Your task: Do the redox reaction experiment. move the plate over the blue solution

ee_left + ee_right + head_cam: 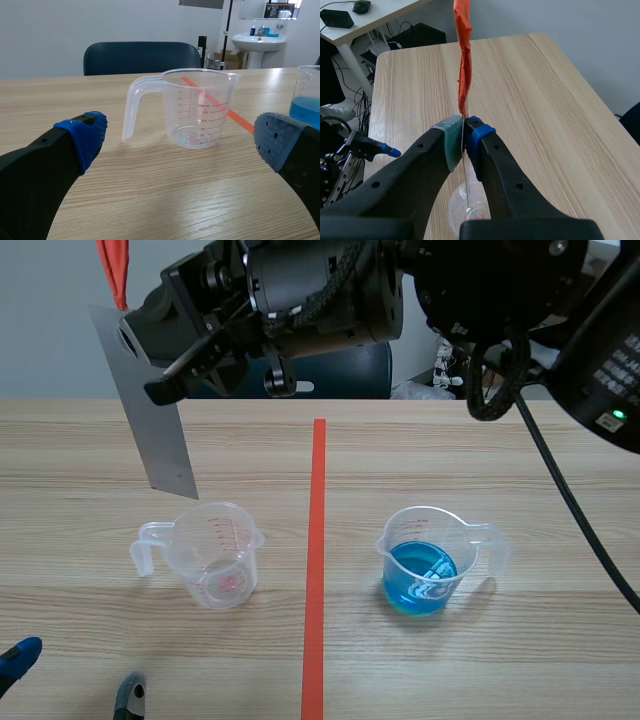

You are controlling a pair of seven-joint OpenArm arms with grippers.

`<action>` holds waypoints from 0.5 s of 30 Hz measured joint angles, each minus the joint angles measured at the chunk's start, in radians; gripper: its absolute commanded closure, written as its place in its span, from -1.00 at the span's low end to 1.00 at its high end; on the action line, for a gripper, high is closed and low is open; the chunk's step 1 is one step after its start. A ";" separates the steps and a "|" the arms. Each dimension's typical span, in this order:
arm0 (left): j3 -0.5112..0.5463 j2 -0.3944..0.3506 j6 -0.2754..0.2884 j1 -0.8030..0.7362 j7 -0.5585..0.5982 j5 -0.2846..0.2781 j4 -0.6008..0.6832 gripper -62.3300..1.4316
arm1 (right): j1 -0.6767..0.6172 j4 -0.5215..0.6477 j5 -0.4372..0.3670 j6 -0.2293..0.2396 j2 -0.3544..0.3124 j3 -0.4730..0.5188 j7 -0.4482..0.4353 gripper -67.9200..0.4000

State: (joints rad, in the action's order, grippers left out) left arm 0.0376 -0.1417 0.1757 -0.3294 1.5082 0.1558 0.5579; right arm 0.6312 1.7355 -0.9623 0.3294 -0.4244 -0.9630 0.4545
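Above the empty measuring jug (218, 555), the right gripper (465, 142) is pinching a flat grey metal plate (150, 400) near its top edge, pads pressed together on it, with an orange-red strip (462, 50) rising from the grip. The plate is hanging almost upright, its lower corner just over that jug's rim. Well to the side of the empty jug, a matching jug of blue solution (425, 560) is standing. Just in front of the empty jug, the left gripper (178, 142) is lying low, fingers spread wide, holding nothing. The carry looks barely begun; next is calling for a level sideways sweep, plate clearing both rims.
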 measured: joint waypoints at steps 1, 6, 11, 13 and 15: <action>0.000 0.000 0.000 0.000 0.000 0.000 0.000 -0.99 | 0.000 0.000 0.000 0.000 0.000 0.000 0.000 0.97; 0.000 0.000 0.000 0.000 0.000 0.000 0.000 -0.99 | 0.000 0.000 0.000 0.000 0.000 0.000 0.000 0.97; 0.000 0.000 0.000 0.000 0.000 0.000 0.000 -0.99 | 0.000 0.000 0.000 0.000 0.000 0.000 0.000 0.97; 0.000 0.000 0.000 0.000 0.000 0.000 0.000 -0.99 | 0.000 0.000 -0.008 0.000 0.000 0.000 0.000 0.97; 0.000 0.000 0.000 0.000 0.000 0.000 0.000 -0.99 | 0.000 0.000 -0.008 0.000 0.000 0.000 0.000 0.97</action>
State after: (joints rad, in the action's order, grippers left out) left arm 0.0376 -0.1417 0.1757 -0.3294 1.5082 0.1558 0.5579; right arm 0.6312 1.7355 -0.9707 0.3294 -0.4244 -0.9630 0.4545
